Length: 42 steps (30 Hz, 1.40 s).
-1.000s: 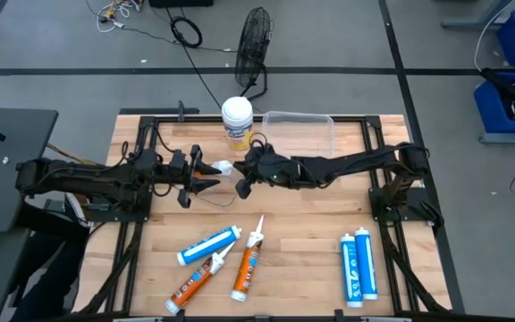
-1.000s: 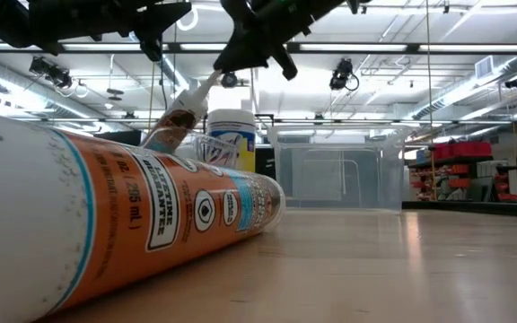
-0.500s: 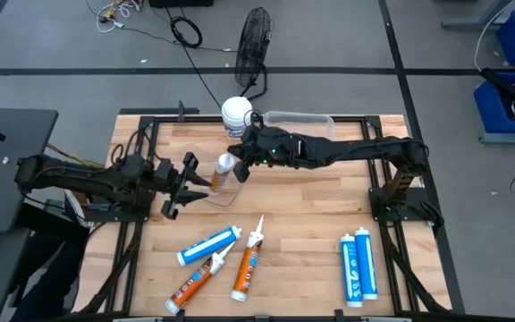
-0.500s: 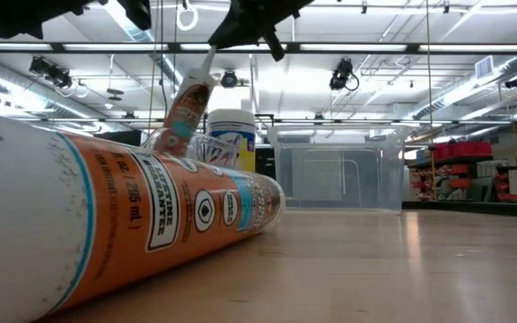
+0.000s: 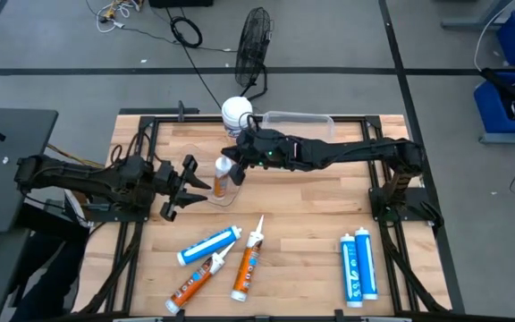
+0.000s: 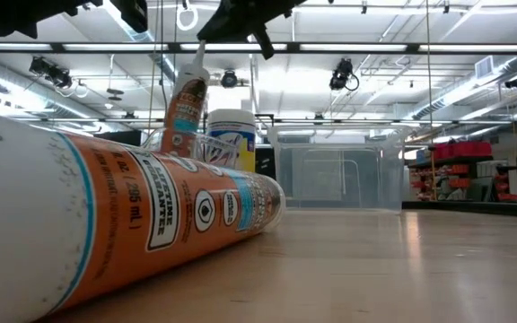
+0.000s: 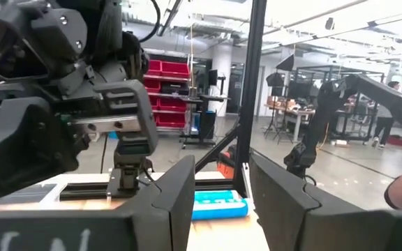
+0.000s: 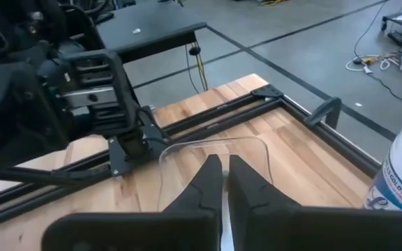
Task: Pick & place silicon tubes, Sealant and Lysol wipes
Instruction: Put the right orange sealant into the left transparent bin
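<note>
At the left, the left gripper [image 5: 189, 183] hangs high over the wooden table [image 5: 311, 224], its jaws apart and holding nothing, just beside the work.

Next to it stands the slim orange-labelled sealant cartridge with a white nozzle [image 5: 221, 182], nearly upright with its base down. The base appears to rest at a shallow clear plastic tray [image 8: 211, 141], though the contact is hard to see.

The right gripper [image 5: 233, 168] is closed on the nozzle tip from above. That high, thin hold probably lets the cartridge swing, so it should be set down upright in the clear tray and let go, keeping clear of the left fingers.

Just behind stands the Lysol wipes canister with a yellow label and white lid [image 5: 236, 112]. It is upright and untouched, beside the large clear plastic bin [image 5: 316, 119].
</note>
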Each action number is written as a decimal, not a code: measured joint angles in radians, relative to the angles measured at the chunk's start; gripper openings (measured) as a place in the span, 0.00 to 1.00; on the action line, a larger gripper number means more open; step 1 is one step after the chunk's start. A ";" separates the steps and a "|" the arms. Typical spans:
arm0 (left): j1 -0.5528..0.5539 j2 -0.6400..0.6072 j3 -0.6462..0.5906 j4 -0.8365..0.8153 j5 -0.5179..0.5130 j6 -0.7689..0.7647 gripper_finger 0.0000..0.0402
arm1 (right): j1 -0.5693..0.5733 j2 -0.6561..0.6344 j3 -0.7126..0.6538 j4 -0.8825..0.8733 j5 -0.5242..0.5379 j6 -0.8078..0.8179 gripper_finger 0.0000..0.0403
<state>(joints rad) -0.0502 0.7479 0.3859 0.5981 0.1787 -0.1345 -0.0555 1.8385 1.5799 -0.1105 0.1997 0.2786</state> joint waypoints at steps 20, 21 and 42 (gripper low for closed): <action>0.000 -0.005 0.000 -0.006 0.000 0.015 0.35 | 0.063 0.005 -0.005 0.021 -0.066 -0.294 0.00; 0.000 -0.011 0.000 -0.006 0.000 0.015 0.35 | 0.062 0.005 -0.005 0.023 -0.066 -0.309 0.00; 0.000 -0.024 0.000 -0.011 0.000 0.018 0.35 | 0.036 0.011 -0.010 0.116 -0.117 -0.361 0.03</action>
<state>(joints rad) -0.0499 0.7235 0.3859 0.5871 0.1789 -0.1166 -0.0193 1.8496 1.5696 0.0056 0.0822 -0.0821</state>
